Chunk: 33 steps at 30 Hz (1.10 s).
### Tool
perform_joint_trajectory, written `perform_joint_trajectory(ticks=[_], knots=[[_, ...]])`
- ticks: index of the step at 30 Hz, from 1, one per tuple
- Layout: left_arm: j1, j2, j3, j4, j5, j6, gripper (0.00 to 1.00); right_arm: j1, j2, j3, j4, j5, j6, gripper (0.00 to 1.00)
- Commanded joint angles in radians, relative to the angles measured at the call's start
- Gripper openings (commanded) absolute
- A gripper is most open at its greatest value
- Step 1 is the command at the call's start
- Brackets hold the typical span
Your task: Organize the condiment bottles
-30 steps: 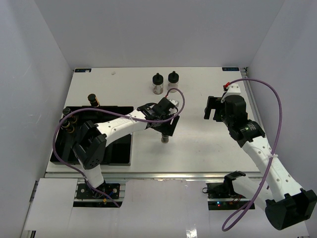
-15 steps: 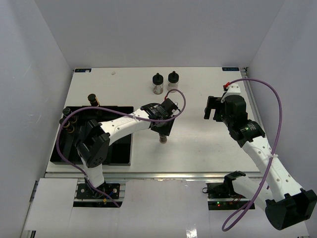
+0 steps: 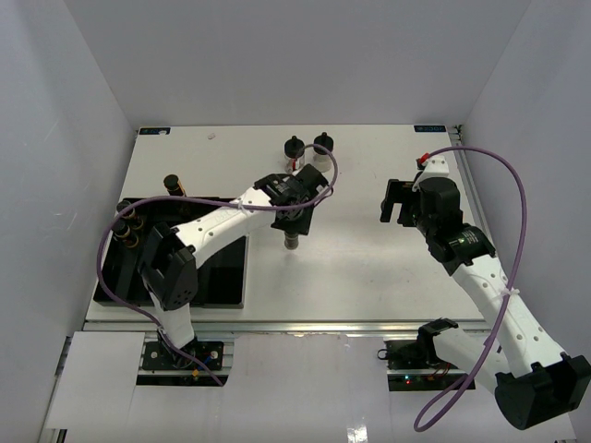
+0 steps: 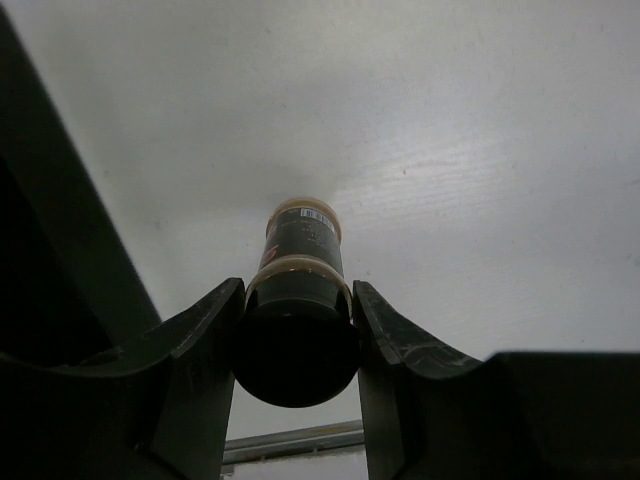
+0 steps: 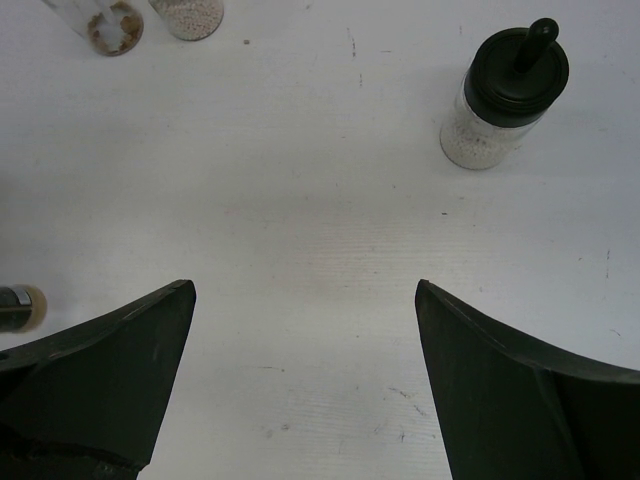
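Observation:
My left gripper [image 3: 294, 220] is shut on the black cap of a slim dark bottle [image 3: 292, 242] and holds it upright over the table's middle. In the left wrist view the bottle [image 4: 303, 240] hangs between the fingers [image 4: 200, 340] of that gripper [image 4: 297, 335]. Two squat black-capped bottles [image 3: 294, 148] [image 3: 322, 144] stand at the back, partly behind the arm. One slim bottle [image 3: 173, 185] stands behind the black tray [image 3: 217, 268], and several slim bottles [image 3: 129, 224] sit at its left end. My right gripper [image 3: 397, 201] [image 5: 305, 330] is open and empty; a squat bottle of pale powder [image 5: 505, 95] stands ahead of it.
Grey walls close in the table on the left, back and right. A purple cable [image 3: 503, 175] loops over the right arm. Two clear bottle bases [image 5: 110, 22] [image 5: 190, 12] show at the top left of the right wrist view.
My left gripper has carried the slim dark bottle toward the back and slightly left. The right arm has not moved.

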Motion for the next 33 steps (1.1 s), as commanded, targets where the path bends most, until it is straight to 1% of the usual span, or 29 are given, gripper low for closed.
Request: perform_joint_trajectory(ticks=[1,4,6,9,12,13,15,16,18,20,26,29,33], knots=[[0.115,-0.110,0.095,-0.119,-0.137,-0.052,0.00,-0.002,-0.033,0.026,0.013,-0.021,-0.005,0.97],[0.243,-0.203,0.037,-0.120,-0.157,-0.067,0.00,-0.004,-0.041,0.015,0.018,-0.022,-0.004,0.97],[0.353,-0.270,-0.022,-0.100,-0.164,-0.080,0.00,-0.003,-0.041,0.009,0.020,-0.026,-0.006,0.97],[0.505,-0.389,-0.132,-0.053,-0.146,-0.089,0.00,-0.003,-0.041,0.004,0.020,-0.030,-0.005,0.97],[0.654,-0.504,-0.199,-0.030,-0.127,-0.086,0.00,-0.002,-0.049,0.000,0.020,-0.033,-0.005,0.98],[0.730,-0.524,-0.216,-0.027,-0.120,-0.080,0.00,-0.003,-0.051,-0.001,0.021,-0.034,-0.005,0.98],[0.840,-0.553,-0.271,-0.004,-0.099,-0.058,0.00,-0.002,-0.055,-0.001,0.024,-0.041,-0.004,0.98],[0.919,-0.567,-0.291,0.008,-0.079,-0.051,0.00,-0.002,-0.055,-0.001,0.025,-0.039,-0.005,0.98],[1.016,-0.571,-0.348,0.054,-0.043,-0.037,0.00,-0.004,-0.055,-0.002,0.028,-0.041,0.000,0.98],[1.113,-0.569,-0.398,0.067,0.008,-0.039,0.00,-0.003,-0.052,0.002,0.024,-0.044,0.001,0.98],[1.264,-0.640,-0.496,0.122,0.037,-0.037,0.00,-0.002,-0.069,-0.016,0.032,-0.045,-0.001,0.98],[1.308,-0.660,-0.509,0.121,0.000,-0.041,0.00,-0.002,-0.065,-0.015,0.034,-0.051,-0.001,0.98],[1.345,-0.668,-0.542,0.124,-0.095,-0.082,0.00,-0.002,-0.063,-0.018,0.035,-0.053,-0.002,0.98]])
